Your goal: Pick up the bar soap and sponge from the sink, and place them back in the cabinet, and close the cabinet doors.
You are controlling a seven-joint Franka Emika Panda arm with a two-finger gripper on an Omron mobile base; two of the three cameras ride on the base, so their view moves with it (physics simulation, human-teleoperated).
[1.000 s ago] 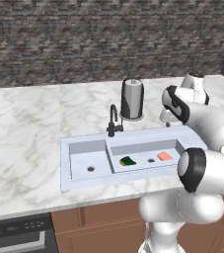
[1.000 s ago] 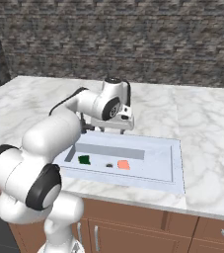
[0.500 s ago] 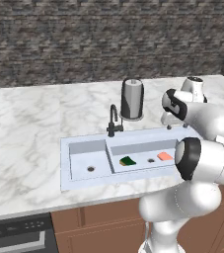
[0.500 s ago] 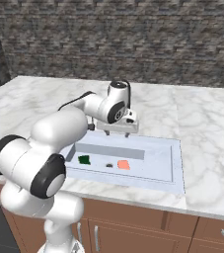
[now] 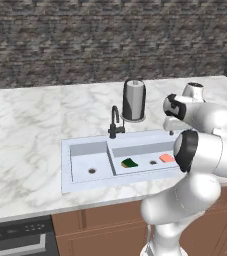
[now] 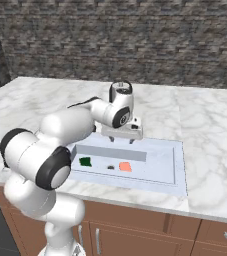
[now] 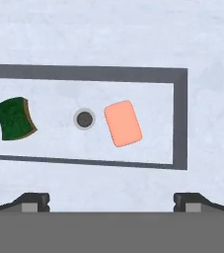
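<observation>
Over the last second the arm's elbow has swung round while the gripper moved down toward the sink; soap and sponge have not shifted. Nearest the camera on the hand, the two fingertips stand wide apart with nothing between them. Beyond them, in the basin, the bar soap lies flat at about 3 o'clock from the drain, just beside it, and the sponge at 9 o'clock, farther off. I judge the soap stiff, light and likely slippery, best pinched across its short width; the sponge is soft and should squash under the pads. From above, the hand view gives both outlines and the soap's slight tilt, whereas the left base view adds the black faucet and a grey canister behind it at 1 to 2 o'clock.
</observation>
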